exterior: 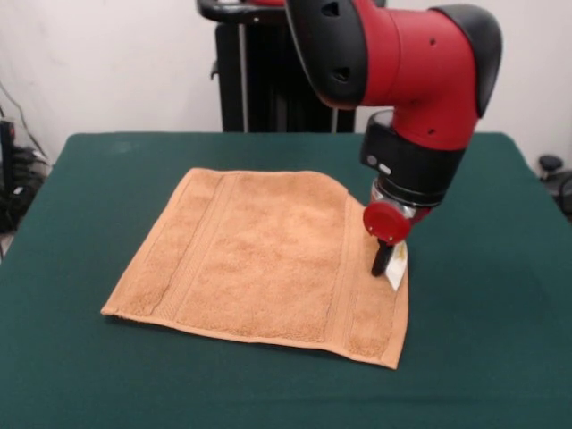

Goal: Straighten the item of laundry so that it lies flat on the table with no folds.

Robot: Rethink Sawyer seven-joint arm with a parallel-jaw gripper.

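Note:
The item of laundry [259, 259], a tan-orange towel with woven bands near its left and right ends, lies spread almost flat on the dark green table [98, 179]. Its far right corner [342, 185] looks rounded, as if tucked under. A small white tag [397, 271] sticks up at the towel's right edge. My gripper [382, 264] comes down from the red and black arm [402, 80] and its dark tip rests at that right edge, right beside the tag. From this side only one narrow tip shows.
A black pedestal [259, 71] stands behind the table's far edge against a white wall. Cables and dark gear [13, 179] sit off the table's left side, and a small dark object [550, 165] off its right.

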